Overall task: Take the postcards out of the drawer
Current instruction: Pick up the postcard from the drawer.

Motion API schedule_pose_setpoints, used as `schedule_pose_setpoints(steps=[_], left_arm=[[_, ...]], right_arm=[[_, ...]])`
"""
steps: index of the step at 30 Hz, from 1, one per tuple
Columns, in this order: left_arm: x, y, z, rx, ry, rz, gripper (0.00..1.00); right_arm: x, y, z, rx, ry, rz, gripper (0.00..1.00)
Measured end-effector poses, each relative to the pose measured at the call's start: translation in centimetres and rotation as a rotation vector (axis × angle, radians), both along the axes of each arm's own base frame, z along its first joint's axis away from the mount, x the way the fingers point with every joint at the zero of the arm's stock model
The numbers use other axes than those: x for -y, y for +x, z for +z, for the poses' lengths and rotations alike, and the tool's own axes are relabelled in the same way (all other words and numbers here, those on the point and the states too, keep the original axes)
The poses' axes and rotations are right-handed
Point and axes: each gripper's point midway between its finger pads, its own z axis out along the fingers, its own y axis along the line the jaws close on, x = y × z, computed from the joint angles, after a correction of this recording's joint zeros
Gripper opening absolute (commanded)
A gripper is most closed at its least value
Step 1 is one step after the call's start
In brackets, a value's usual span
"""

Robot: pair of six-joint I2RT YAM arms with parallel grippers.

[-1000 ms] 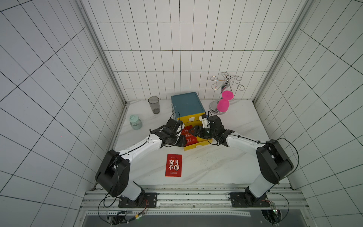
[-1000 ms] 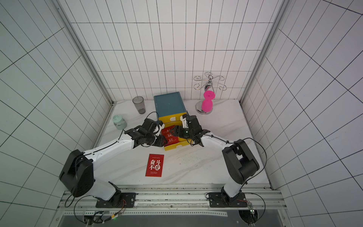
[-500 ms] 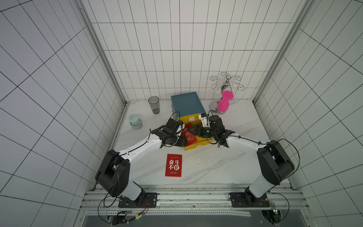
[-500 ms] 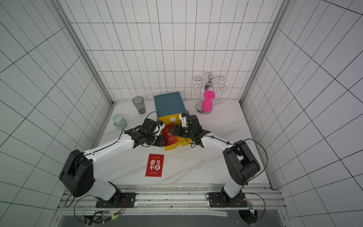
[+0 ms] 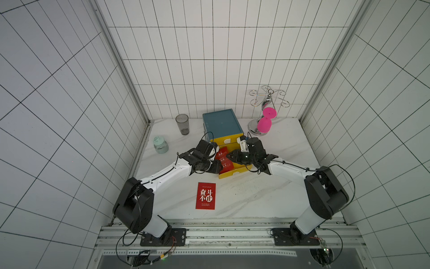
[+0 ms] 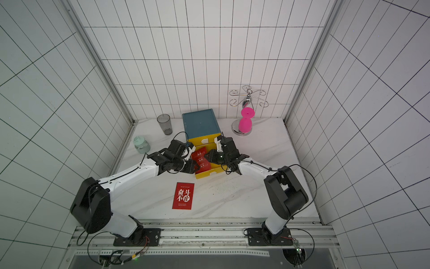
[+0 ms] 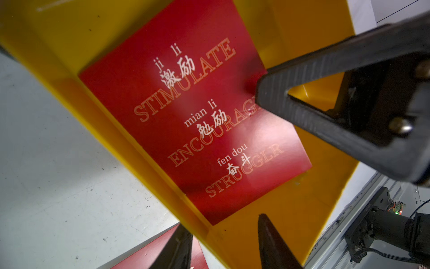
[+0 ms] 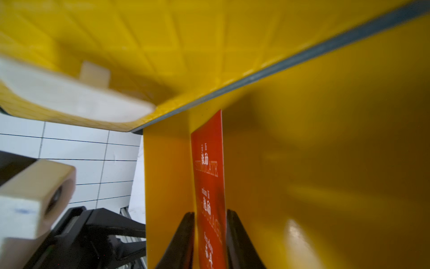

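Top views: the right gripper (image 5: 229,156) has stayed over the open yellow drawer (image 5: 235,173) since a second ago. The loose postcard (image 5: 205,196) lies unmoved on the table (image 5: 256,198) (both top views agree). Blue cabinet (image 5: 221,123), tumbler (image 5: 182,123) and green jar (image 5: 160,144) stand behind.

Left wrist: the left gripper (image 7: 222,220), jaws apart, straddles the drawer's wall. A right finger (image 7: 325,123) overlaps the drawer's postcard (image 7: 193,111) at its edge.

Right wrist: jaws closing on that card, inside the drawer.
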Motion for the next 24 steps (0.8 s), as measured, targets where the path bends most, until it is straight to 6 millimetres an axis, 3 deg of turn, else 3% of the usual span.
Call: schedule_pose_setpoints(steps=[8,17,24], left_arm=[[-0.7,0.7,1.2,0.029,-0.015,0.026,0.51],[-2.8,1.7,5.0,0.118,-0.063,0.091,0.55],[-4.3,2.0,5.8,0.137,-0.067,0.129,0.58]], right_arm=[[0.7,0.1,-0.8,-0.030,-0.032,-0.040,0.00],[1.2,0.4,-0.8,-0.076,-0.003,-0.072,0.00],[2.2,1.0,0.9,-0.134,0.085,-0.119,0.00]])
